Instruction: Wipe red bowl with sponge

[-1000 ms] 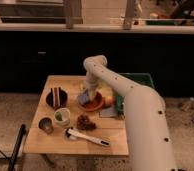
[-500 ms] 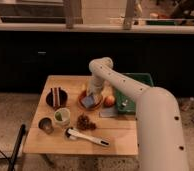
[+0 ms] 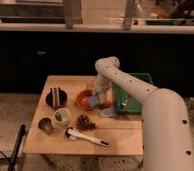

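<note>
A dim room with a dark counter sits behind a small wooden worktop (image 3: pixel 115 137). The white arm reaches down so its pincer (image 3: pixel 96 98) is over the red bowl (image 3: pixel 85 98), pinching the sponge (image 3: pixel 94 101) against the bowl to rub it, I think. The dark bowl (image 3: pixel 56 97) holds brown sticks. A green tray (image 3: pixel 140 80) sits just beside.
</note>
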`<control>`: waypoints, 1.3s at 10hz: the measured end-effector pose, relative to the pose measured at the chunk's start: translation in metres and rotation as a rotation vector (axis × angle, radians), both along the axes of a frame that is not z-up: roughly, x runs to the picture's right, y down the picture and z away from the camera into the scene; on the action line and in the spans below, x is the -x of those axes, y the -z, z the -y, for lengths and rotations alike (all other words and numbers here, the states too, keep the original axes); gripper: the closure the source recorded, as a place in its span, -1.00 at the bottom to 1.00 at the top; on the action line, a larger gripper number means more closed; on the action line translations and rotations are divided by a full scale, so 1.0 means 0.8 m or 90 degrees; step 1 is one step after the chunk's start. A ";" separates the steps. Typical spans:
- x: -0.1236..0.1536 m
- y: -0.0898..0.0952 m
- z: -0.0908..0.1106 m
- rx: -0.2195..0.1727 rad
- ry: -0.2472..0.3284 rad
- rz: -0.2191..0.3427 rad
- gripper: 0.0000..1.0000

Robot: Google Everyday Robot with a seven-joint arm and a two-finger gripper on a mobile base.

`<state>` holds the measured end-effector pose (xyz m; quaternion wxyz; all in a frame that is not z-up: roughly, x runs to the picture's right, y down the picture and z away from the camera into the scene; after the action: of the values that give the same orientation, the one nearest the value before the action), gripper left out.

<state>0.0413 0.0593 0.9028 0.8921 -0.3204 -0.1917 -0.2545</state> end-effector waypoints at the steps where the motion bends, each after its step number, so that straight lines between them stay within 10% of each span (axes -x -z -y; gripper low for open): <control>1: -0.001 -0.006 0.011 -0.008 -0.006 -0.009 1.00; 13: 0.068 -0.063 0.026 -0.011 0.010 0.034 1.00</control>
<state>-0.0127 0.0387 0.9533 0.8873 -0.3073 -0.2107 -0.2719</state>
